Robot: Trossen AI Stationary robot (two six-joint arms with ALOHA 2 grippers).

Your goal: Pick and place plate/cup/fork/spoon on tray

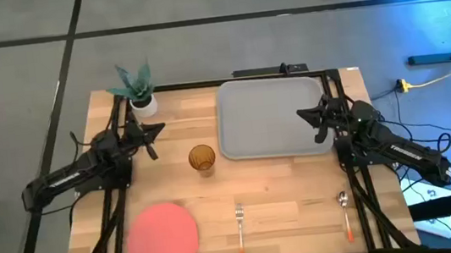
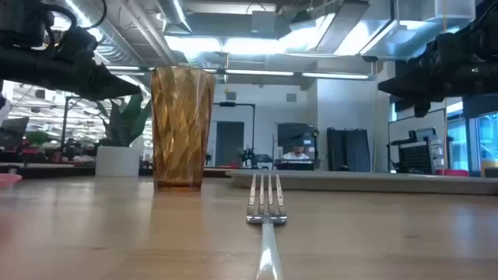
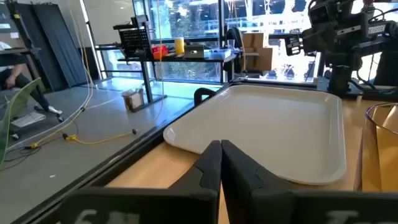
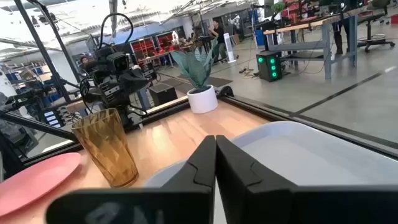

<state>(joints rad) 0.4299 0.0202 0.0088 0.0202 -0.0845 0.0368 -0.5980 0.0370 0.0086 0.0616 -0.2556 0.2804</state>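
Observation:
The grey tray (image 1: 269,115) lies at the table's far middle, bare. The amber cup (image 1: 202,157) stands upright just left of the tray. The coral-red plate (image 1: 162,237) lies flat at the near left. The fork (image 1: 239,225) and the spoon (image 1: 345,212), both orange-handled, lie near the front edge, bowl and tines pointing away from it. My left gripper (image 1: 160,130) hovers shut left of the cup, pointing toward the tray. My right gripper (image 1: 302,114) hovers shut over the tray's right edge, pointing left. Neither holds anything.
A white pot with a green plant (image 1: 142,94) stands at the far left corner, close behind my left gripper. Bare wood shows between the cup, the plate and the cutlery (image 1: 284,188). A black frame (image 1: 204,84) borders the table's far edge.

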